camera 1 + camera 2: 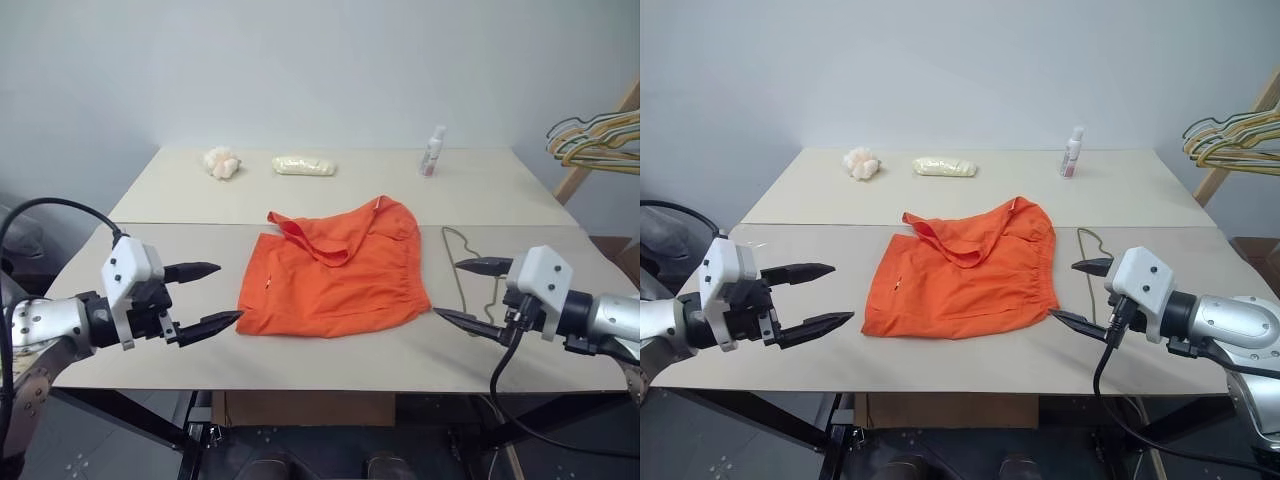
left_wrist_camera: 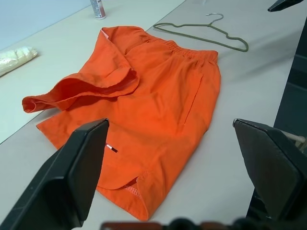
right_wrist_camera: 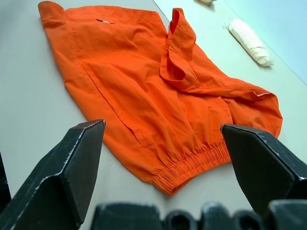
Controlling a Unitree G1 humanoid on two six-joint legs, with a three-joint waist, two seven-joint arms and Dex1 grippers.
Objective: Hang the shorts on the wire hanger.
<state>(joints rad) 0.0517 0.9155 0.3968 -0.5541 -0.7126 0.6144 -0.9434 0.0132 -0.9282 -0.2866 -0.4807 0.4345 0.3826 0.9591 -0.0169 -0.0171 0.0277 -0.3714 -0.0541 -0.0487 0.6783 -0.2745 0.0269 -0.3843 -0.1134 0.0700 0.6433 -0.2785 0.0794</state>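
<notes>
The orange shorts [image 1: 335, 272] lie flat in the middle of the table [image 1: 150, 200]. Their gathered waistband [image 3: 194, 164] faces my right side, and one leg is folded back over the top. Just right of the waistband, the thin olive-grey wire hanger [image 1: 461, 270] lies on the table, and it also appears beyond the shorts as the wire hanger [image 2: 201, 34]. My left gripper [image 1: 226, 293] hovers open off the shorts' left edge, holding nothing. My right gripper [image 1: 448, 289] hovers open over the hanger, its fingers apart and empty.
At the table's far side stand a small white bottle [image 1: 432, 152], a pale wrapped pack [image 1: 304, 166] and a crumpled white lump [image 1: 221, 162]. A bunch of yellow, green and grey hangers [image 1: 595, 140] hangs off the table at the right.
</notes>
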